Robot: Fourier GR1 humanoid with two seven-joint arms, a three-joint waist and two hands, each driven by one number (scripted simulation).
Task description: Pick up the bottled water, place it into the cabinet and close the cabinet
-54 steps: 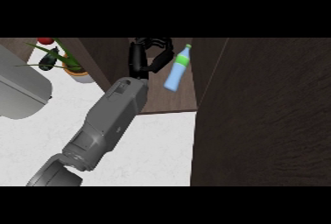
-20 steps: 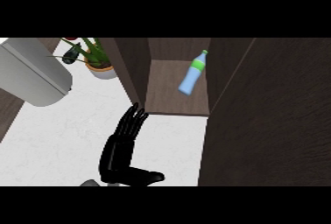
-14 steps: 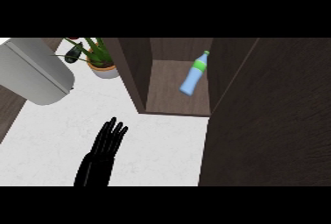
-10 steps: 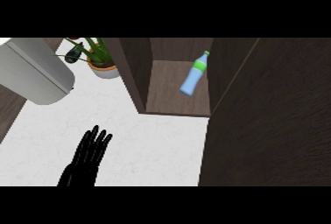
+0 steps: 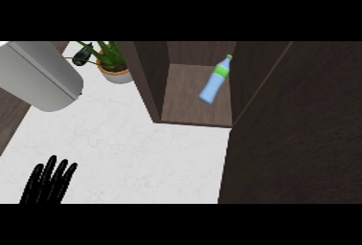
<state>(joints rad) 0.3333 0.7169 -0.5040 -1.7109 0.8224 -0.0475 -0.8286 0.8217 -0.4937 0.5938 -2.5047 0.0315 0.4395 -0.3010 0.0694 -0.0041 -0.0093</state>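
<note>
Though its palm is cut off | left hand (image 5: pixel 48 184) fingers straight, empty | bottled water (image 5: pixel 215 80) in cabinet (image 5: pixel 197 103)

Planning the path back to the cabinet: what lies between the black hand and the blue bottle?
In the head view, bare white counter, then the cabinet's dark side wall, separates the left hand from the blue bottle.

The white worktop (image 5: pixel 134 148) lies bare across its middle, giving open passage from the lower left up to the cabinet (image 5: pixel 198 107) mouth. One robot hand (image 5: pixel 48 182) sits at the lower left edge, fingers straight. The cabinet opening stands unblocked at its front; inside, the bottled water (image 5: pixel 214 81) takes the right side of the shelf, leaving the left side free. The dark open door (image 5: pixel 297 129) walls off the right. A potted plant (image 5: pixel 109 62) and a grey appliance (image 5: pixel 39 76) crowd the upper left.
</note>
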